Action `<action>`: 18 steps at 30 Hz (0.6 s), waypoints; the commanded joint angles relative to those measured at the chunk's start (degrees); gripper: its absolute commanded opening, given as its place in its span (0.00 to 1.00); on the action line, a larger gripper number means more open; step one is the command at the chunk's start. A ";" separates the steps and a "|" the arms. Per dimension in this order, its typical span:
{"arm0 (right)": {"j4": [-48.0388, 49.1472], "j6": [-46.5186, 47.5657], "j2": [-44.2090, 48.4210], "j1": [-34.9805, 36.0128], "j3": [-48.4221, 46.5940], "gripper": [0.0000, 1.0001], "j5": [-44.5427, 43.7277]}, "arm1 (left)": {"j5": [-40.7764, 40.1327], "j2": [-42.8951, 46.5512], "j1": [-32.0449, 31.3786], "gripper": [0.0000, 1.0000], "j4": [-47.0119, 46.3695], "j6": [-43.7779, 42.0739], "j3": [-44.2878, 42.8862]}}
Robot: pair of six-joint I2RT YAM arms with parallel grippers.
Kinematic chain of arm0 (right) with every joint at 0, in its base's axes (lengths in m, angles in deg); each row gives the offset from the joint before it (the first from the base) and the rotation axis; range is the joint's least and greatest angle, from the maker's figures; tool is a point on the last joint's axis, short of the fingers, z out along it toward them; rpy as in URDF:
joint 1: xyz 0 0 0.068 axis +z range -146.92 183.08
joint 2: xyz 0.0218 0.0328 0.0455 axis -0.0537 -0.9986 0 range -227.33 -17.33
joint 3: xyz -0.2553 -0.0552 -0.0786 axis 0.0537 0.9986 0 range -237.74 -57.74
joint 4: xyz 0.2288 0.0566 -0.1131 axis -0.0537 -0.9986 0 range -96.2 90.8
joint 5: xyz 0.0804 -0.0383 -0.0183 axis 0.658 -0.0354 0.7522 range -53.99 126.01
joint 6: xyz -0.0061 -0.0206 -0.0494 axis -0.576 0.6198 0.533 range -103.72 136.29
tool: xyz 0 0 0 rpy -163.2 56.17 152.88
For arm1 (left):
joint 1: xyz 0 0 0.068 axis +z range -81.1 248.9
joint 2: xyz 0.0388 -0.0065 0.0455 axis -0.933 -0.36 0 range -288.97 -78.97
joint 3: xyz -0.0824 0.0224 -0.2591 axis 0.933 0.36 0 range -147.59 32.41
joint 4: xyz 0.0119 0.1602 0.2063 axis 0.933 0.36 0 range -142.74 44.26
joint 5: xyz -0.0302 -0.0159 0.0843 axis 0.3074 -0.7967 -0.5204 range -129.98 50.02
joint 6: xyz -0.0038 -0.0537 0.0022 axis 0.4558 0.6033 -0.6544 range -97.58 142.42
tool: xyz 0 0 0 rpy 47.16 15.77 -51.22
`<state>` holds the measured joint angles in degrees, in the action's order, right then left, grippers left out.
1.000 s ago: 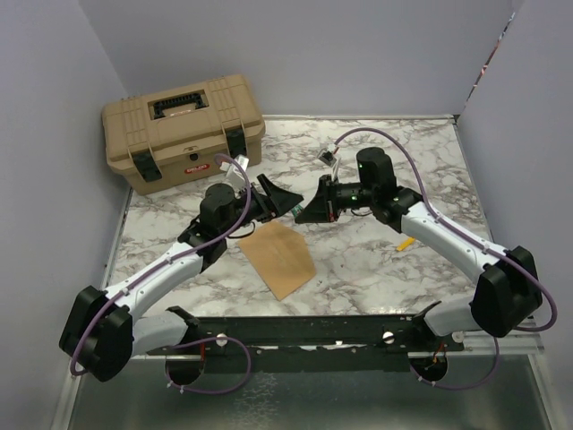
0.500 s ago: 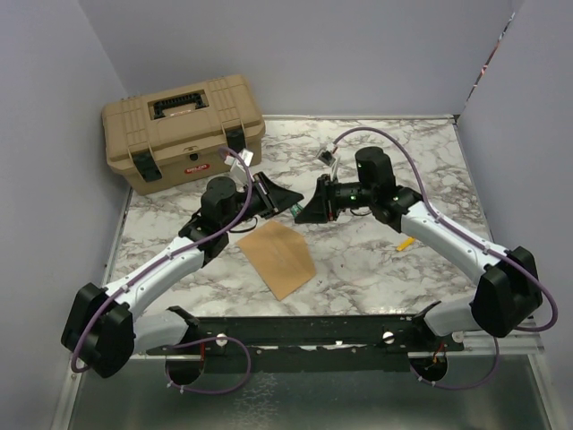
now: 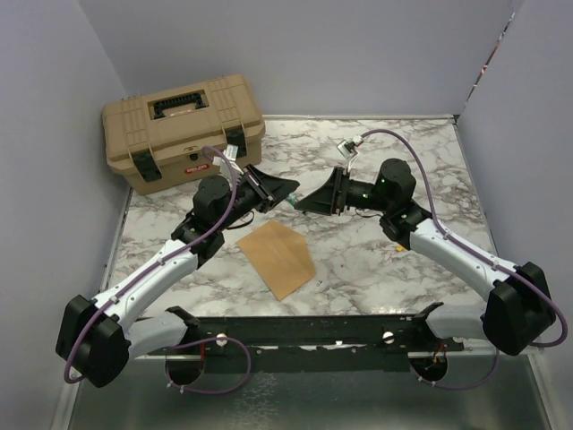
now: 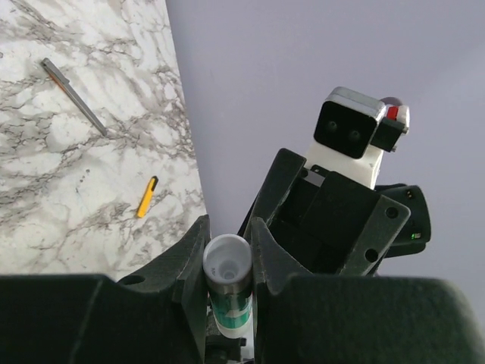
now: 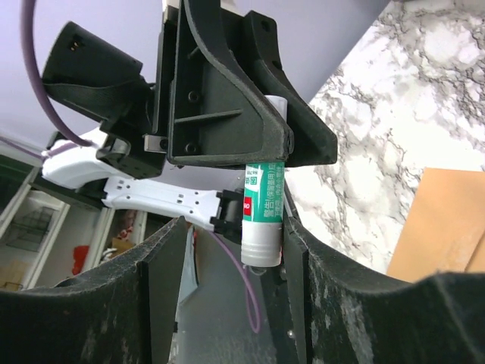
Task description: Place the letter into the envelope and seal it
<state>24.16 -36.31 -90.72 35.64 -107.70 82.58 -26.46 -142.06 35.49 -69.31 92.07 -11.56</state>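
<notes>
Top external: envelope lies flat on the worktop, tan toolbox behind.
We see left fingers clamped on a glue stick in mid-air, right fingers apart either side of its end.

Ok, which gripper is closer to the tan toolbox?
Left. The left gripper, holding a glue stick, is just right of the toolbox, off its front corner; the right gripper faces it from farther right.
</notes>
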 commanded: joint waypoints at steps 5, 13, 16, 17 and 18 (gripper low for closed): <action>6.89 -7.47 -1.26 0.20 -0.27 0.52 0.37 | -4.36 1.62 -0.15 0.00 -0.54 5.36 -1.03; 6.30 -8.81 -2.95 0.22 -0.88 0.37 1.47 | -5.13 1.74 -0.16 0.00 -0.94 5.94 -0.43; 5.15 -8.36 -3.53 0.18 -1.45 0.18 1.87 | -5.86 2.00 -0.10 0.00 -1.01 5.75 -0.42; 4.27 -7.71 -3.55 0.22 -1.65 0.10 2.24 | -6.23 2.08 -0.08 0.00 -1.06 5.56 -0.61; 3.06 -6.58 -3.72 0.23 -1.95 0.03 2.77 | -6.27 2.07 0.11 0.00 -1.33 5.32 -0.90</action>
<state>28.18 -44.14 -93.86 35.53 -107.72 82.29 -29.36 -140.81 35.49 -69.86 97.47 -11.62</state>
